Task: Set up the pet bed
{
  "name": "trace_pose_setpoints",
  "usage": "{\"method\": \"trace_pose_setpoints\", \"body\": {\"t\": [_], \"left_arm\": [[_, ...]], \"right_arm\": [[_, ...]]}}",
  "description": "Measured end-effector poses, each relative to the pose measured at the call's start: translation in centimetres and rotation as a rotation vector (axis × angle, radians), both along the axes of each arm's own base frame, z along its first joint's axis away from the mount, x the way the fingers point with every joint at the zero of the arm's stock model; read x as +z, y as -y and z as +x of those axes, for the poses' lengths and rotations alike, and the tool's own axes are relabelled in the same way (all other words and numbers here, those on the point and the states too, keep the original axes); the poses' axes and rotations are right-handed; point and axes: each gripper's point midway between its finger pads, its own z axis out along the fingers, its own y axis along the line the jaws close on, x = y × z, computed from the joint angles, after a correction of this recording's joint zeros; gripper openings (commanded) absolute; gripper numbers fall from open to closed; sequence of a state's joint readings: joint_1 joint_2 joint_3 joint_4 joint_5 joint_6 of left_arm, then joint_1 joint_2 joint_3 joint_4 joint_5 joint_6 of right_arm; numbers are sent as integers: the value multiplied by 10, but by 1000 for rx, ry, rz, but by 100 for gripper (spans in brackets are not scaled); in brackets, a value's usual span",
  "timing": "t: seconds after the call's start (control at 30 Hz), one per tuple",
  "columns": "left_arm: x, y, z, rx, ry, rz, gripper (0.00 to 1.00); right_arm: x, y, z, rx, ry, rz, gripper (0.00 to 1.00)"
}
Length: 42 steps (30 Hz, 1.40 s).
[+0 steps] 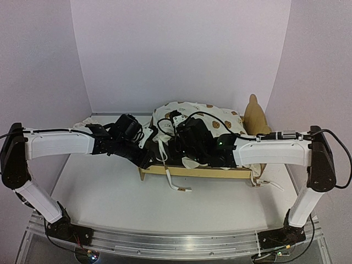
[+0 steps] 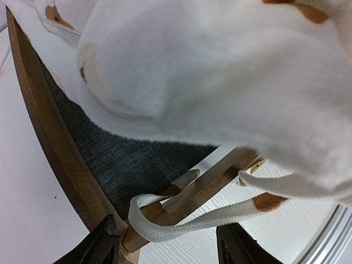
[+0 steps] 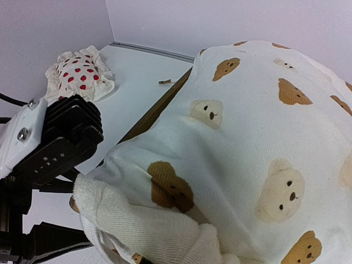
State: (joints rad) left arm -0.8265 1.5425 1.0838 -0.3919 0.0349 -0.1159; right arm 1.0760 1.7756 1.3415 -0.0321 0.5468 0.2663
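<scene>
The pet bed (image 1: 209,172), a light plywood frame with a bear-ear headboard (image 1: 255,114), stands mid-table. Its dark grey felt base (image 2: 124,159) shows under the raised cream bear-print cushion (image 3: 247,126). My left gripper (image 2: 170,250) is open at the bed's front-left corner. A white cushion tie (image 2: 187,223) loops round the wooden rail (image 2: 212,184) between its fingers, touched by neither. My right gripper (image 1: 184,151) is shut on the cushion's bunched near edge, its fingers hidden in the cloth.
A small white pillow with red strawberries (image 3: 82,71) lies at the back left, near the wall. Another tie (image 1: 175,184) hangs over the bed's front rail onto the white table (image 1: 110,192). The left arm's black wrist (image 3: 55,146) sits close to the cushion.
</scene>
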Motion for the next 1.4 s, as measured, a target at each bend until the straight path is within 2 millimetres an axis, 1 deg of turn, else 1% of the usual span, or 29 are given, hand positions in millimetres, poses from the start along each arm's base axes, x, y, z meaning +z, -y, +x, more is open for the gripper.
{"method": "trace_pose_setpoints", "body": {"t": [0.07, 0.27, 0.37, 0.47, 0.5, 0.53, 0.7, 0.77, 0.83, 0.9, 1.03, 1.13, 1.23, 1.4], "left_arm": [[3, 1, 0, -14, 10, 7, 56], [23, 9, 7, -46, 69, -4, 39], [28, 11, 10, -49, 85, -9, 37], [27, 12, 11, -55, 88, -3, 36], [25, 12, 11, -58, 88, -1, 36], [24, 13, 12, -60, 88, 2, 39], [13, 12, 9, -63, 63, 24, 54], [15, 13, 6, -61, 54, 17, 58], [21, 15, 0, -65, 57, 4, 60], [33, 17, -9, -76, 70, -16, 61], [66, 21, -33, -115, 112, -81, 59], [77, 24, -45, -141, 129, -103, 58], [74, 27, -51, -158, 122, -96, 57], [56, 27, -51, -154, 102, -45, 55]], "right_arm": [[0, 0, 0, 0, 0, 0, 0], [0, 0, 0, 0, -1, 0, 0], [0, 0, 0, 1, -2, -4, 0], [-1, 1, 0, 1, -4, -6, 0], [-1, 1, -1, 1, -4, -7, 0], [-1, 1, -1, 1, -5, -7, 0], [-2, 1, -1, 1, -7, -12, 0], [-1, 1, -1, 1, -7, -14, 0], [1, 1, -1, 2, -7, -18, 0], [5, 1, 1, 2, -7, -20, 0], [22, 2, 8, -9, 2, -3, 0], [32, 3, 15, -18, 5, 10, 0], [36, 3, 20, -23, 3, 13, 0], [33, 4, 24, -26, -11, -3, 0]]}}
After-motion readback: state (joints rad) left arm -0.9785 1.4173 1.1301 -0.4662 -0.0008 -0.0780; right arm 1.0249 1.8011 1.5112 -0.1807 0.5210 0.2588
